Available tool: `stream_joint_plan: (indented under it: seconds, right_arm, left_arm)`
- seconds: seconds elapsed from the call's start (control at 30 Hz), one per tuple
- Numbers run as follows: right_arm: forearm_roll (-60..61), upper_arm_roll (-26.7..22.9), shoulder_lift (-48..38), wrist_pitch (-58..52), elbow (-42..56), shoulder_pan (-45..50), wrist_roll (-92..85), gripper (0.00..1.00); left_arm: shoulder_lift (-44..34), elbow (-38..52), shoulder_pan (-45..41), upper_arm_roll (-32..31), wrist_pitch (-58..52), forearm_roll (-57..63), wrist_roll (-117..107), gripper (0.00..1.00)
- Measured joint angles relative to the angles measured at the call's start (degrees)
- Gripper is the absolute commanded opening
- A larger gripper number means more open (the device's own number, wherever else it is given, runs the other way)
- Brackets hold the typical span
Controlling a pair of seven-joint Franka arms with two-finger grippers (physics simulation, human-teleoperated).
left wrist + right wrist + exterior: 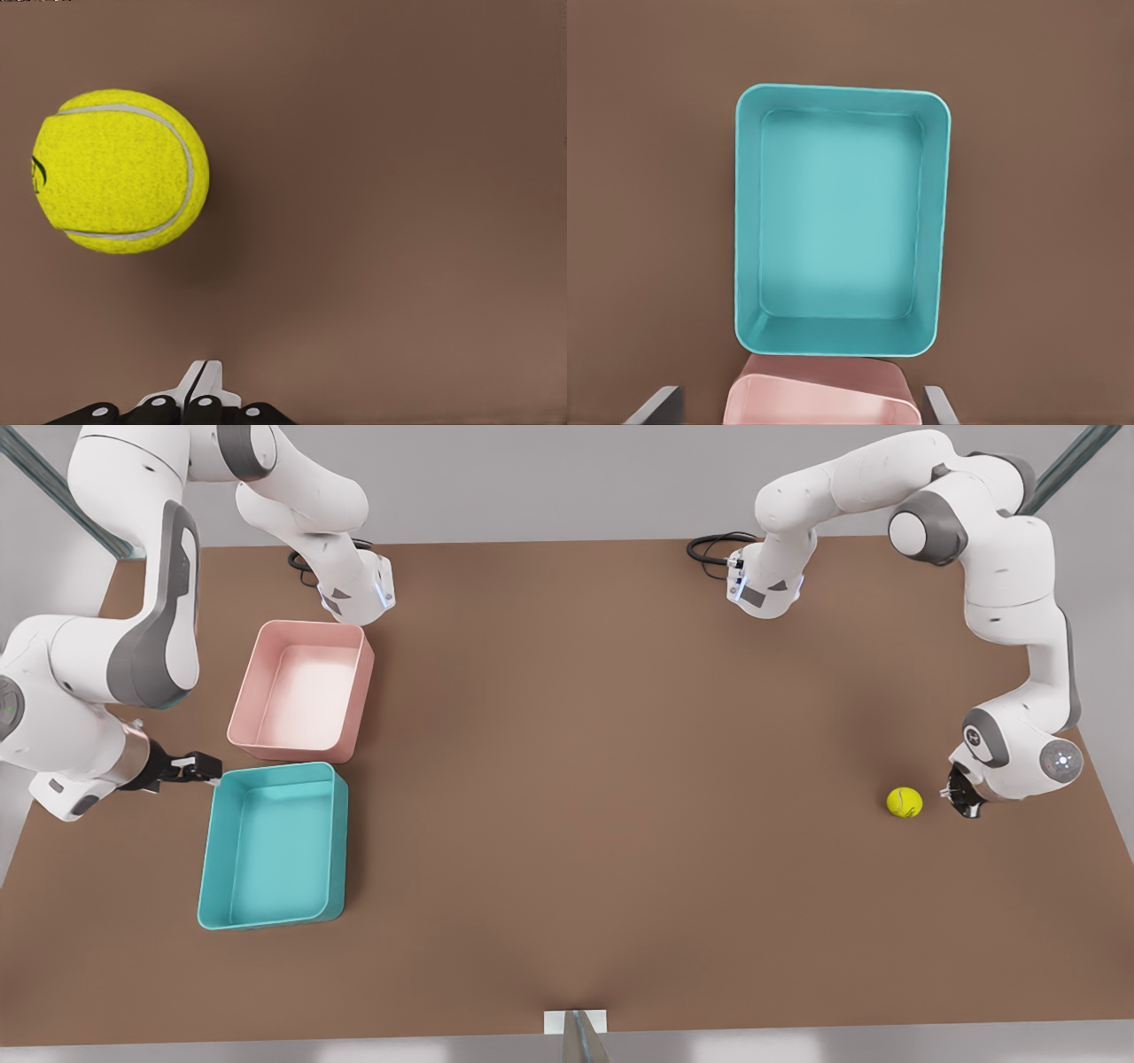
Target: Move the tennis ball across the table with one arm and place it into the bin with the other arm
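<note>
Where the brown worktop [576, 779] reaches four o'clock in the front view sits the tennis ball [904, 802]: round, yellow-green, fuzzy, pale curved seam, no long axis. Left gripper [963, 795] just beside it at three o'clock, jaws together, not touching. Bin [273, 846], teal, long axis running six to twelve, at eight o'clock beside pink tub [302, 691]. Right gripper [202, 769] near the bin's ten o'clock corner; jaws apart.

The ball [904, 802], yellow-green and fuzzy with a pale curved seam, sits on the brown table [602, 779] far out toward the front view's right. The bin [273, 845], a teal low-walled tub with rounded corners, stands upright and holds nothing, well apart from the ball.
</note>
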Motion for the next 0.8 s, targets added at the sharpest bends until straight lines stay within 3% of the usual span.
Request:
stream_joint_plan:
  seconds: [0.23,0.33,0.47,0.6,0.67,0.73,0.8]
  right_arm:
    - [0.0,0.0,0.1,-0.2,0.0,0.0,-0.1,1.00]
    - [0.0,0.0,0.1,-0.2,0.0,0.0,-0.1,1.00]
    - [0.0,0.0,0.2,-0.3,0.0,0.0,-0.2,1.00]
    - [0.0,0.0,0.2,-0.3,0.0,0.0,-0.2,1.00]
    - [0.1,0.0,0.4,-0.3,0.0,0.0,-0.2,1.00]
    - [0.4,0.0,0.7,-0.3,0.0,0.0,-0.2,1.00]
    - [1.0,0.0,2.0,-0.2,0.0,0.0,-0.1,1.00]
  left_arm:
    - [0.7,0.0,-0.1,0.0,0.5,-0.1,3.7,0.21]
    - [-1.2,-0.3,-4.7,-0.5,-0.4,-0.2,2.0,0.21]
    - [-4.6,0.3,-11.3,-13.3,-6.7,-2.3,-9.6,0.21]
    - [-5.0,2.9,-12.1,-15.7,-11.3,-9.5,-22.8,0.21]
    - [-9.7,4.7,-17.3,-9.8,-15.4,-9.6,-30.7,1.00]
    - [-16.5,5.3,-24.7,1.2,-21.8,-12.8,-39.0,1.00]
    - [-21.9,9.8,-30.2,5.8,-30.1,-14.1,-47.3,1.00]
